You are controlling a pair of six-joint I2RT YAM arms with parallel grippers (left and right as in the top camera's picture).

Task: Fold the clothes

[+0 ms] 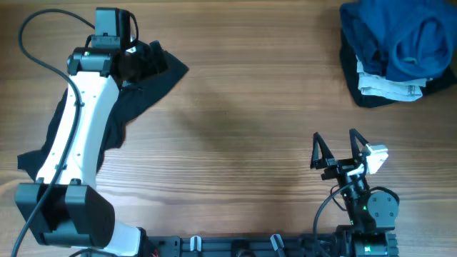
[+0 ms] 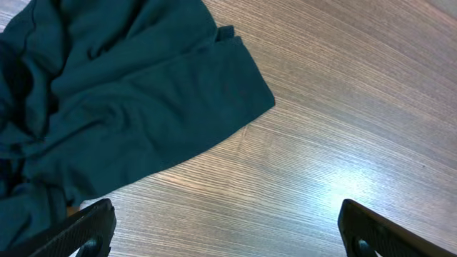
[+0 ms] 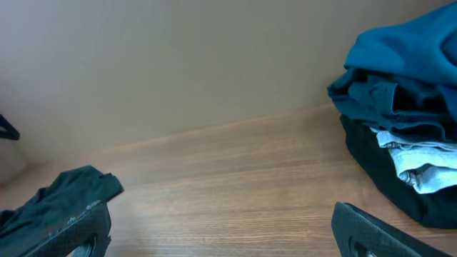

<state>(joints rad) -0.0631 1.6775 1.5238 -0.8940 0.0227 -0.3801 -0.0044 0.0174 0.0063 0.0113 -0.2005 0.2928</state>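
The black garment (image 1: 146, 89) lies alone at the far left of the counter (image 1: 243, 107), rumpled and partly under the left arm, with one corner spread flat toward the middle. That looks like the piece chosen for folding. The left end effector (image 2: 227, 214) hovers well above it with its jaws wide apart and nothing between them. In the left wrist view the garment's free corner sits ahead of the open jaws (image 2: 78, 232), while bare wood fills the gap. It appears poised to come down on an edge, not to carry anything. The other clothes wait in a pile (image 1: 396, 57) at the far right corner, well apart from the black one, probably so the middle of the counter serves as working room. A royal-blue garment (image 1: 410, 32) is heaped on top, a pale grey piece (image 1: 389, 84) shows beneath it, and a dark layer (image 1: 371, 98) lies at the bottom. The right end effector (image 1: 337, 146) is parked near its base at the near right, jaws fully spread and empty, pointing to the left of the pile without touching it. It seems held back to leave the cloth clear for the left arm, and ready to take a second corner. No fold is made yet, as far as the creases show.
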